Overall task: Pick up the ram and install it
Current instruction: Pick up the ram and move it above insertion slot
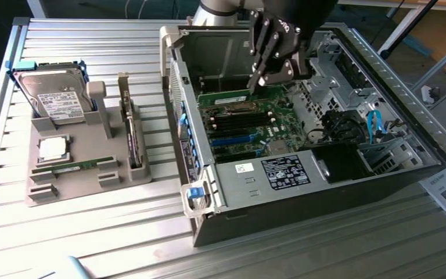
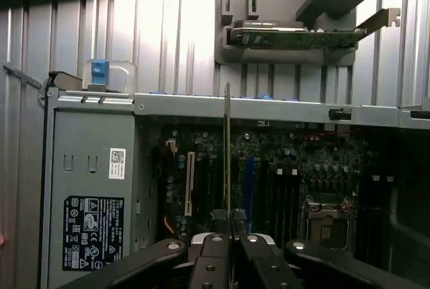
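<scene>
My gripper [image 1: 259, 78] hangs above the open computer case [image 1: 301, 174], shut on the ram [image 1: 252, 86], a thin green stick held level above the motherboard [image 1: 246, 125]. In the wrist view the ram [image 2: 228, 148] appears edge-on as a thin upright strip rising from between the shut fingers [image 2: 213, 245]. It stands clear of the board, over the area beside the dark memory slots [image 2: 282, 188] and the blue slot [image 2: 249, 181]. The processor socket [image 2: 327, 222] lies to one side.
A grey holder tray [image 1: 76, 186] at the exterior view's left carries a hard drive [image 1: 56, 99], a square silver processor [image 1: 53, 148], a dark expansion card [image 1: 132, 142] and another green stick [image 1: 74, 167]. Case walls, drive cage and blue cables [image 1: 374, 125] surround the board.
</scene>
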You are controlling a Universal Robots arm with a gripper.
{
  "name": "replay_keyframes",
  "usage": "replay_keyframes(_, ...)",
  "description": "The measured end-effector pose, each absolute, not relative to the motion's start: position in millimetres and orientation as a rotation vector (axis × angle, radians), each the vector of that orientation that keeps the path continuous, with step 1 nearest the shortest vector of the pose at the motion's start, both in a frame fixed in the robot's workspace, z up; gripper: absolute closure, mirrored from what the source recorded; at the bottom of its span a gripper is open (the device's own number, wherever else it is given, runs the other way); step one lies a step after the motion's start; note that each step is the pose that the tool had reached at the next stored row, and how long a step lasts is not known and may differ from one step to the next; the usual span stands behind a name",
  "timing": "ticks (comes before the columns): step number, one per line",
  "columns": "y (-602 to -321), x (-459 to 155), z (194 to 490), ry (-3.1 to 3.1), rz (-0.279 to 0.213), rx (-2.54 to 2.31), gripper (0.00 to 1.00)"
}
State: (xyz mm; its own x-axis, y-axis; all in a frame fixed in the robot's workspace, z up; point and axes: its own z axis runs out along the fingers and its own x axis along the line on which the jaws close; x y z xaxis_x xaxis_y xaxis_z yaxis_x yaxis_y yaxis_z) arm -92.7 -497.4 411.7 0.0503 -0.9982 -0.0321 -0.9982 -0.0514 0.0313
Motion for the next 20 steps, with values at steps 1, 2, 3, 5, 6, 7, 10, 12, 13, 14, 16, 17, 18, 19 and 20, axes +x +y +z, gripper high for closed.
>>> replay_keyframes(1, -497.4, -87.3, 411.7, -2.163, -0.070, 2.276, 0.88)
replay_keyframes(2, -497.4, -82.0, 411.8, -2.163, -0.070, 2.276, 0.88)
replay_keyframes(3, -497.4, -78.3, 411.7, -2.163, -0.070, 2.276, 0.88)
replay_keyframes(5, -497.4, -69.9, 411.7, -2.163, -0.070, 2.276, 0.88)
replay_keyframes(6, -497.4, -63.3, 411.7, -2.163, -0.070, 2.276, 0.88)
replay_keyframes(7, -497.4, -57.2, 411.7, -2.163, -0.070, 2.276, 0.88)
replay_keyframes(10, -497.4, -47.4, 411.7, -2.163, -0.070, 2.276, 0.88)
replay_keyframes(12, -497.4, -41.2, 411.8, -2.163, -0.070, 2.276, 0.88)
replay_keyframes(13, -497.4, -37.2, 411.7, -2.163, -0.070, 2.276, 0.88)
replay_keyframes(14, -497.4, -32.4, 411.8, -2.163, -0.070, 2.276, 0.88)
replay_keyframes(16, -497.4, -25.8, 411.8, -2.163, -0.070, 2.276, 0.88)
replay_keyframes(17, -497.4, -25.6, 411.7, -2.163, -0.070, 2.276, 0.88)
replay_keyframes(18, -497.4, -25.6, 411.7, -2.163, -0.070, 2.276, 0.88)
replay_keyframes(19, -497.4, -25.6, 411.7, -2.163, -0.070, 2.276, 0.88)
replay_keyframes(20, -497.4, -25.6, 411.7, -2.163, -0.070, 2.276, 0.88)
